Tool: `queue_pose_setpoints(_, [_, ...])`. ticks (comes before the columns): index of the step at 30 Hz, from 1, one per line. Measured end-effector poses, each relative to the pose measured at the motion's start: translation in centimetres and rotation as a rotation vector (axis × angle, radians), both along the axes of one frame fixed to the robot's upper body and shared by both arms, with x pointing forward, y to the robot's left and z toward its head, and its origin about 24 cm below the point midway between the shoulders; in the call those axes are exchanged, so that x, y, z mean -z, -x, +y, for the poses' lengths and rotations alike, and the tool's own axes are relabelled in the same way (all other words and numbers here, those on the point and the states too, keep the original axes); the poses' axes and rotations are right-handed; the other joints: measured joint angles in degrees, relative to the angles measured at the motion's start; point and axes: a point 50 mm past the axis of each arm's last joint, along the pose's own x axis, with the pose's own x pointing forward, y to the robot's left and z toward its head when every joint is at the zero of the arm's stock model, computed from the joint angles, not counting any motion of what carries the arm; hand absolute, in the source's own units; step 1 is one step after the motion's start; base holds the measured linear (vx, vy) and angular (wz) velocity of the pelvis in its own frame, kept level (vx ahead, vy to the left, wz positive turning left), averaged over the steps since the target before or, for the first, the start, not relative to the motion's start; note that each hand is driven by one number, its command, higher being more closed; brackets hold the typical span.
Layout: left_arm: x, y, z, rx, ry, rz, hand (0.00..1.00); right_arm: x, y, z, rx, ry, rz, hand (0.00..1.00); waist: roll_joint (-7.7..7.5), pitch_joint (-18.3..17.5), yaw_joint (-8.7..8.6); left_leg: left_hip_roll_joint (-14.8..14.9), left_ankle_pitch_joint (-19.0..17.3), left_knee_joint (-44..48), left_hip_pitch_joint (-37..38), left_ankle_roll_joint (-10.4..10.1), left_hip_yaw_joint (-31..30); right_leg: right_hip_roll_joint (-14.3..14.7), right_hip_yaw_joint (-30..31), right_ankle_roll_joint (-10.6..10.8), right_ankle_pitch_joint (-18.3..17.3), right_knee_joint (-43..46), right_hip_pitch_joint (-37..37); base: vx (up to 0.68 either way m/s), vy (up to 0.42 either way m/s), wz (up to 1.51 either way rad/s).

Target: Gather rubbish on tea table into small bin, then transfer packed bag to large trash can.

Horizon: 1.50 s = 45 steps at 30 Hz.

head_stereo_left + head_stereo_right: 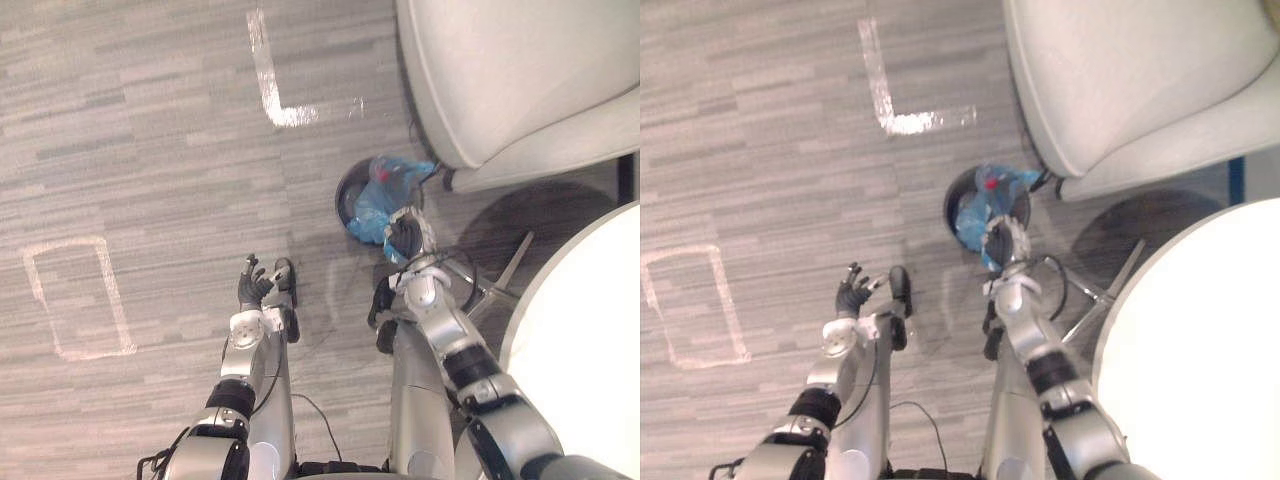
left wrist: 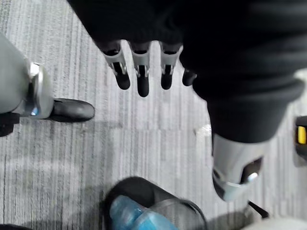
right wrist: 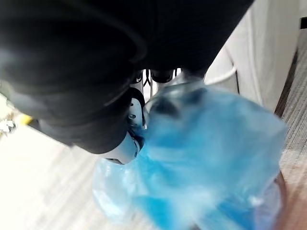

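Right hand (image 1: 405, 238) grips blue bag (image 1: 383, 200) at small bin (image 1: 343, 196) rim.

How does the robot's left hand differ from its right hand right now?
The left hand hangs over bare carpet; the right hand is at the blue bag in the small bin. The left hand is open and empty; the right hand's grip is hidden by the bag. Both wear dark ribbed covers.
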Motion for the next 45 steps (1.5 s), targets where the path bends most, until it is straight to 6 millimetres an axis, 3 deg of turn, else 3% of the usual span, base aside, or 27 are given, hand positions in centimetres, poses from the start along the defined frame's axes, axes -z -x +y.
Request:
queue_pose_setpoints(6, [4.0, 3.4, 1.2, 0.045, -0.098, 0.183, 0.0, 3.6, 2.9, 1.1, -0.047, -0.075, 0.118, 1.0, -3.14, -4.4, -0.23, -0.5, 0.9, -7.3, 12.1, -1.2, 0.9, 1.1, 0.1, 0.7, 0.5, -7.0, 11.2, 0.09, -0.041, -0.05])
queue_pose_setpoints(11, [6.2, 6.0, 2.0, 0.089, -0.157, 0.297, 0.0, 4.8, 3.7, 0.8, -0.066, -0.07, 0.175, 1.0, -3.2, -7.1, -0.76, -1.1, 2.7, -13.7, 19.5, -1.5, 1.6, 2.0, 0.4, 1.1, 2.5, -13.4, 18.0, 0.12, -0.017, -0.08])
queue_pose_setpoints(16, [6.5, 7.3, 1.5, 0.128, -0.169, 0.294, 0.0, 6.0, 4.7, 0.6, -0.088, -0.081, 0.228, 1.0, -3.1, -11.4, -1.33, -2.1, 3.5, -17.9, 24.5, -1.7, 2.1, 2.3, 0.3, 1.8, 3.7, -18.4, 23.3, 0.11, 0.018, -0.02])
queue_pose_setpoints(22, [3.3, 6.8, 0.5, 0.221, -0.217, 0.112, 0.0, 4.2, 5.7, 0.4, -0.182, -0.106, 0.154, 1.0, -2.37, -15.4, -1.54, -3.1, 5.8, -25.4, 31.4, -1.7, 3.4, 2.6, 0.7, 2.4, 5.6, -23.9, 28.8, 0.05, 0.022, -0.06])
queue_pose_setpoints(28, [-1.5, 5.7, 0.5, 0.299, -0.331, -0.137, 0.0, 1.8, 6.3, 0.0, -0.332, -0.156, 0.098, 1.0, -1.71, -18.7, -2.01, -3.5, 8.4, -32.5, 37.2, -1.7, 4.7, 3.1, 1.7, 2.8, 6.9, -27.6, 32.2, 0.02, 0.011, -0.09])
queue_pose_setpoints(37, [-4.4, 4.4, -0.1, 0.479, -0.477, -0.271, 0.0, -1.9, 6.8, 0.1, -0.537, -0.246, 0.023, 1.0, -1.46, -21.7, -3.69, -3.6, 8.4, -32.9, 39.5, -1.7, 6.4, 3.6, 3.8, 2.7, 8.7, -30.5, 34.5, 0.01, 0.007, -0.11])
queue_pose_setpoints(45, [-6.7, 2.6, -0.3, 0.659, -0.647, -0.36, 0.0, -4.9, 7.1, 0.7, -0.723, -0.321, -0.026, 1.0, -0.31, -23.8, -5.03, -3.0, 8.6, -33.3, 40.5, -1.9, 7.6, 4.4, 5.6, 2.5, 9.6, -31.2, 34.8, -0.06, -0.008, -0.12])
